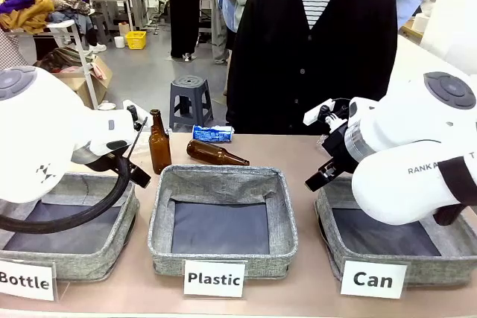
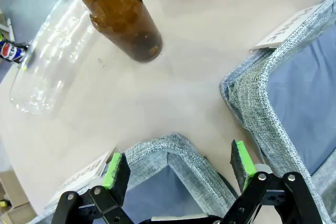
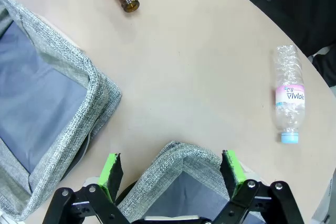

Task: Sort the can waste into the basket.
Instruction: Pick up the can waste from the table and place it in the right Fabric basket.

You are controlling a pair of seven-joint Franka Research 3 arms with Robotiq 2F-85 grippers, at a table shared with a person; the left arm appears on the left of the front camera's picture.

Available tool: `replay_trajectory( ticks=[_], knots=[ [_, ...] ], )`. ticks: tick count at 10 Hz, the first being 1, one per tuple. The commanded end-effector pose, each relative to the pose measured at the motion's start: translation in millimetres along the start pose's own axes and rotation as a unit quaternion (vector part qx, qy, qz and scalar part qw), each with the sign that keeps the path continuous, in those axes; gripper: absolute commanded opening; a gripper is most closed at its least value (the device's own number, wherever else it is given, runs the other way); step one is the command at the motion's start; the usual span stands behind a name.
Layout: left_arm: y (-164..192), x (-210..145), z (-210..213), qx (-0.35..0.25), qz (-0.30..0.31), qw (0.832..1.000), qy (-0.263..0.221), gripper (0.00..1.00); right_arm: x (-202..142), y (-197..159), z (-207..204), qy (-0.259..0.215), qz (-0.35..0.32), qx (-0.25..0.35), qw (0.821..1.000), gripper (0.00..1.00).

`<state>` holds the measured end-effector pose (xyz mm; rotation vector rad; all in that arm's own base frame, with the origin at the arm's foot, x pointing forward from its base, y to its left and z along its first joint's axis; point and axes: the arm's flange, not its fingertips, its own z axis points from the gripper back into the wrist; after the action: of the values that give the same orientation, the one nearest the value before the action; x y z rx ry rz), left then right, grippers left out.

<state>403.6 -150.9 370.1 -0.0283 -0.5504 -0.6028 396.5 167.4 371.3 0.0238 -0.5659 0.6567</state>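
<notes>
A dented blue and white can (image 1: 212, 134) lies at the table's far side in front of the person, and a dark can's end (image 2: 10, 51) peeks in at the left edge of the left wrist view. The grey basket (image 1: 447, 267) signed "Can" stands at the near right. My right gripper (image 3: 170, 171) hangs open over the basket's far corner (image 3: 181, 156), holding nothing. My left gripper (image 2: 178, 166) is open and empty above a corner of the "Bottle" basket (image 2: 163, 148), well short of the can. The dark can is partly in view.
One brown glass bottle (image 1: 159, 143) stands upright and another (image 1: 216, 154) lies behind the "Plastic" basket (image 1: 223, 258). A clear plastic bottle (image 2: 50, 56) lies beside the upright one. Another clear bottle with a pink label (image 3: 289, 95) lies beyond the right gripper. The person stands at the far edge.
</notes>
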Motion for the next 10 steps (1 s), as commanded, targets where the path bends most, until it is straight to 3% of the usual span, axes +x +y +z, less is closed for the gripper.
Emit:
replay_trajectory(
  ticks=[1,9,10],
  knots=[
    [0.0,0.0,0.0,0.000,0.000,1.000,0.000,1.00,0.0,-0.1,0.0,0.000,0.000,0.000,1.000,1.00],
    [0.0,0.0,0.0,0.000,0.000,1.000,0.000,1.00,0.0,0.0,0.0,0.000,0.000,0.000,1.000,1.00],
    [2.0,6.6,28.8,-0.023,0.003,1.000,-0.017,1.00,6.0,-3.5,23.2,0.004,-0.015,0.025,1.000,1.00]
  ],
)
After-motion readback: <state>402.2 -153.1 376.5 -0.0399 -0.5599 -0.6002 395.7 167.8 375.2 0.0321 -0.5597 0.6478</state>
